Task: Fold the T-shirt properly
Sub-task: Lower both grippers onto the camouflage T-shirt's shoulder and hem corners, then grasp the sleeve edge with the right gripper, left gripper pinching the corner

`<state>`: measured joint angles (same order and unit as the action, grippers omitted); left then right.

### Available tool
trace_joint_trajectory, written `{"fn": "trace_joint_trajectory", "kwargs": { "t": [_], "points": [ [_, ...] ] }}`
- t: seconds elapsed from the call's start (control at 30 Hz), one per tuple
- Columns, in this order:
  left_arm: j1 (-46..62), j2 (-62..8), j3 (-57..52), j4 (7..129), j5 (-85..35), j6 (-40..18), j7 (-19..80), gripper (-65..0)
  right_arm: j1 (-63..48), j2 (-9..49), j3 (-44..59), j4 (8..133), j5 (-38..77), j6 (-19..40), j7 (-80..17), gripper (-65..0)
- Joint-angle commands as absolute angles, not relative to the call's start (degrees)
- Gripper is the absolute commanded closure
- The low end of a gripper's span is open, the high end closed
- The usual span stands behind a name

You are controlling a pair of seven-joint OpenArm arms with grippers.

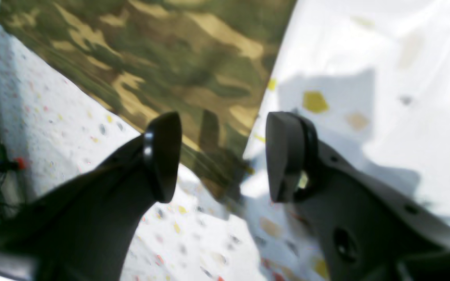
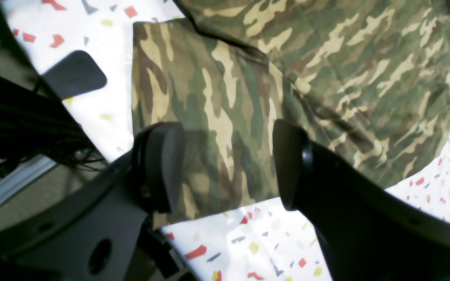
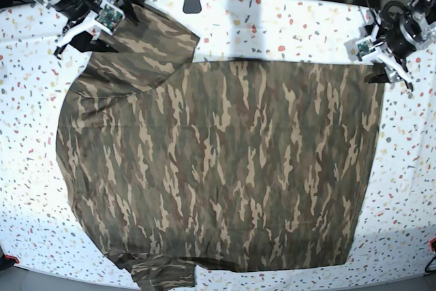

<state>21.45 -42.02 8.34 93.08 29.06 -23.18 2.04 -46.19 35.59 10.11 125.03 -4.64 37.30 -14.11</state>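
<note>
Black left tool [image 1: 219, 156] open, around T-shirt [image 3: 218, 168] corner.

White speckled tabletop [image 3: 286, 28], dark cables [image 2: 33, 156] beyond it.

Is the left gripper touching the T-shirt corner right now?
Cannot tell. In the left wrist view the left gripper stands open around the T-shirt corner, too blurred to judge.

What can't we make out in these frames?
- T-shirt lower sleeve: cut off by the base view's bottom edge.
- Neck label: not findable in any view; too small or folded under.
- Shirt corner under the left pincer: left wrist view is blurred, so contact and fine detail are unclear.
- Right pincer: the base view's top edge crops its arm.
</note>
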Motion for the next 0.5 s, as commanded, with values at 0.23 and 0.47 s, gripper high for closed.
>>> {"fn": "trace_joint_trajectory", "kwargs": {
  "t": [0.23,0.47],
  "points": [
    [17.96,-43.07,10.66,88.25,32.99,-21.61,3.01,-33.4,-46.37,36.16,10.52,126.06,-4.29,37.10,-12.86,-36.2],
    [18.20,-43.05,10.66,88.27,32.36,-21.61,1.19,0.0,-46.37,36.18,7.03,126.04,-4.36,39.20,-13.41,-36.2]
  ]
}}
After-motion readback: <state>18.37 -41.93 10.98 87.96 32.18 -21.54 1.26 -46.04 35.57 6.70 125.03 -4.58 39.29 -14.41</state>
